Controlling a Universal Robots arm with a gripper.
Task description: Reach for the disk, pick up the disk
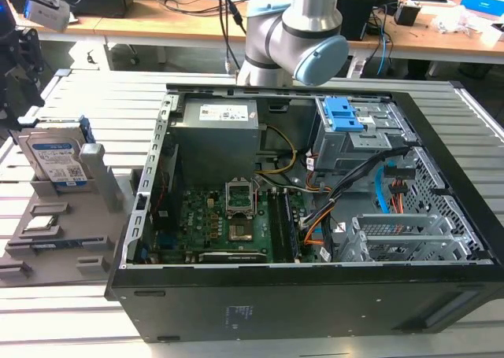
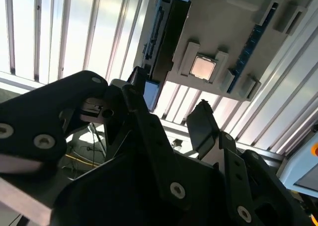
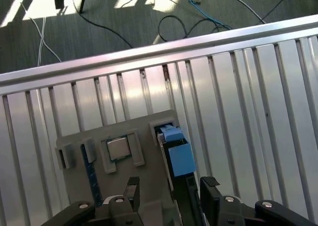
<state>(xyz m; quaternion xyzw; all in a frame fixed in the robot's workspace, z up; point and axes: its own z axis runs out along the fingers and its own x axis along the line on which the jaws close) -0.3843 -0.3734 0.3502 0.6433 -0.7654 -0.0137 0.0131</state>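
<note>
Reach phase. The gripper point(image 3: 170, 186) hangs above the disk point(image 3: 175, 151) with its jaws spread wide and holding nothing; in the first wrist view the two fingers flank the disk's upper edge without touching it. The disk stands on edge in a slot of the grey holder point(image 1: 87, 216), which lies on the slatted metal desk point(image 1: 102, 106) at the exterior view's left of the open computer case point(image 1: 315, 303). A small square chip point(image 3: 118, 148) sits in a neighbouring recess of the holder, apart from the disk.

Good practice here, as a judgement: keep the jaws parallel to the disk's flat faces, come down along the line of the slot, and close on the broad metal faces, not the frame. Whether the jaws are truly centred is hard to tell from these angles.

The disk is a flat silver rectangle with a white-and-blue label and a blue plastic frame.
</note>
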